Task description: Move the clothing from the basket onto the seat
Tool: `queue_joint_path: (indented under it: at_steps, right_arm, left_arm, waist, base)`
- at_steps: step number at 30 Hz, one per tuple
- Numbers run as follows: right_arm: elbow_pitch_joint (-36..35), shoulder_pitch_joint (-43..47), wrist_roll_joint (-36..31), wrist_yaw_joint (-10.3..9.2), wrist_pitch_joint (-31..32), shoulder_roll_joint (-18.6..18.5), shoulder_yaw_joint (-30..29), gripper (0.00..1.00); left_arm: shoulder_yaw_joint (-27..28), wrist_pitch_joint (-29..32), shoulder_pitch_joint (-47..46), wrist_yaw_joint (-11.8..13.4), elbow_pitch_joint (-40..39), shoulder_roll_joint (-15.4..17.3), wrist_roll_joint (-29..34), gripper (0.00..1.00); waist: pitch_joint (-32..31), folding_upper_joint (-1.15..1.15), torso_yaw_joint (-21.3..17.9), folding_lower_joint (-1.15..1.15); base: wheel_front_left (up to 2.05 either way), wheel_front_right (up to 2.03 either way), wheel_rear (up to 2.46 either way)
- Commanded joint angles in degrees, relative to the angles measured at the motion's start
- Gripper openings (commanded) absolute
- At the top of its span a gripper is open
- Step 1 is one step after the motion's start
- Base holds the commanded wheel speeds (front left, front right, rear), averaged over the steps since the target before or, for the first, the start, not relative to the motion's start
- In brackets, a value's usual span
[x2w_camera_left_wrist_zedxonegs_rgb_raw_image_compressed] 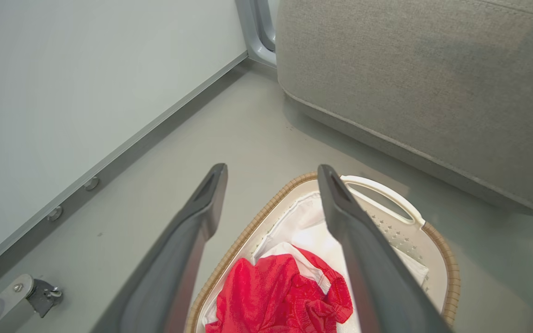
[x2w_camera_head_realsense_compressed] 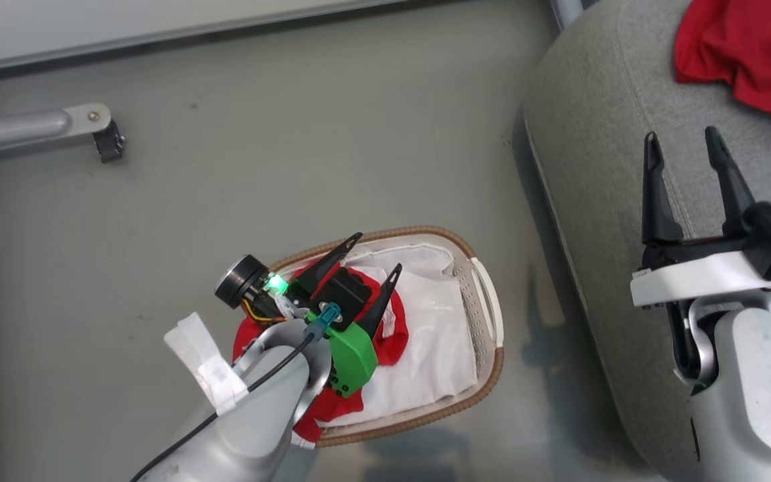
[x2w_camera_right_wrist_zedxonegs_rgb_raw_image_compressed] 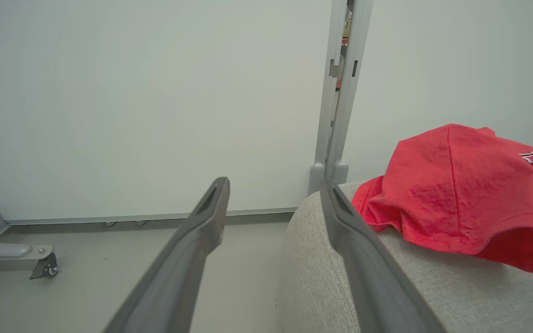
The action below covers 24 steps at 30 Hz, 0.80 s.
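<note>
Hovering above the basket [x2w_camera_head_realsense_compressed: 487, 375], the left tool [x2w_camera_head_realsense_compressed: 379, 250] has its two dark fingers spread wide and grips nothing. In the left wrist view this tool [x2w_camera_left_wrist_zedxonegs_rgb_raw_image_compressed: 272, 167] points down toward the basket's far rim [x2w_camera_left_wrist_zedxonegs_rgb_raw_image_compressed: 451, 263], and a crumpled red garment [x2w_camera_left_wrist_zedxonegs_rgb_raw_image_compressed: 275, 291] lies below and between the fingers, apart from them. In the head view that garment [x2w_camera_head_realsense_compressed: 391, 345] is bunched at the left end of the basket, on the white liner [x2w_camera_head_realsense_compressed: 442, 335], partly hidden by the left wrist. The basket stands on the grey floor [x2w_camera_head_realsense_compressed: 292, 134], just left of the seat [x2w_camera_head_realsense_compressed: 600, 100].

The right tool [x2w_camera_head_realsense_compressed: 681, 132] is also wide open and empty, held over the seat's left edge. A second red garment [x2w_camera_head_realsense_compressed: 747, 47] lies heaped on the seat at the far right, well apart from this tool. From the right wrist, the tool [x2w_camera_right_wrist_zedxonegs_rgb_raw_image_compressed: 274, 182] points toward the pale wall, and the heaped garment [x2w_camera_right_wrist_zedxonegs_rgb_raw_image_compressed: 451, 185] rests on the seat cushion [x2w_camera_right_wrist_zedxonegs_rgb_raw_image_compressed: 322, 277] to the right of the fingers.
</note>
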Motion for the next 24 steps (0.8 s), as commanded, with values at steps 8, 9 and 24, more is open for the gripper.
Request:
queue_joint_path:
  at_steps: [8, 9, 24]
  right_arm:
    - [-5.4, -6.8, 2.4, -0.08, -0.3, -0.1, 1.5, 1.00]
    - [-6.1, -7.4, 2.8, -0.08, -0.3, -0.1, 1.8, 1.00]
    - [-12.6, -12.7, 7.6, -0.08, -0.3, -0.1, 4.5, 1.00]
  left_arm:
    - [-10.6, 1.0, -8.6, -0.1, 12.7, 0.4, 1.4, 1.00]
    - [-11.5, 1.3, -9.1, -0.1, 13.8, 0.3, 0.9, 1.00]
    - [-18.5, 3.4, -15.8, 1.0, 25.7, 1.4, 2.8, 1.00]
  waist:
    - [17.3, 0.12, -9.0, 0.00]
    - [18.4, 0.12, -9.6, 0.00]
    - [30.2, 0.12, -16.1, 0.00]
  base:
    - [0.00, 0.00, 0.00]
    - [0.00, 0.00, 0.00]
    - [0.00, 0.00, 0.00]
